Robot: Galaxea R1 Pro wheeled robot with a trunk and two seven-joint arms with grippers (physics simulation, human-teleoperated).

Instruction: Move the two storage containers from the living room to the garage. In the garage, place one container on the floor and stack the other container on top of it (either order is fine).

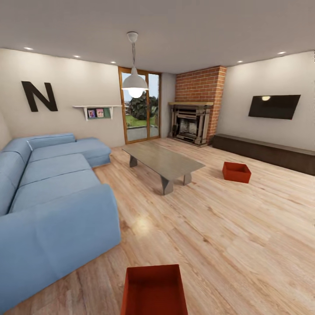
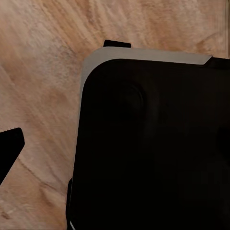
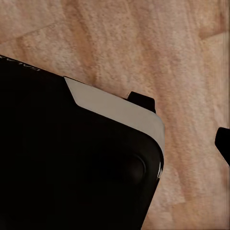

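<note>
Light wood planks run across the living room floor (image 1: 227, 236), with white walls, recessed ceiling lights and a pendant lamp (image 1: 134, 85) hanging over the middle. At the left a large blue sectional sofa (image 1: 48, 192) wraps the corner under a big letter N (image 1: 39, 96) and a small wall shelf (image 1: 97, 111). Centre stage stands a grey low table (image 1: 162, 162), with a glazed door (image 1: 140, 107) and a red brick fireplace (image 1: 199, 107) behind it. Right of the table, on bare planks, sits the far container (image 1: 236, 172), red-orange and open-topped; its inside looks empty. A dark low cabinet (image 1: 267, 151) and a wall television (image 1: 273, 106) close the right side.

Directly at the bottom edge of the head view lies the near container (image 1: 154, 291), its hollow showing nothing inside. It seems to sit just ahead of the robot's base, which would suit a first pick-up. Both bins rest on the floor well apart, so neither has started toward the garage.

Both wrist views look down at planks past a dark rounded body; whether the jaws stand apart or together cannot be told.
</note>
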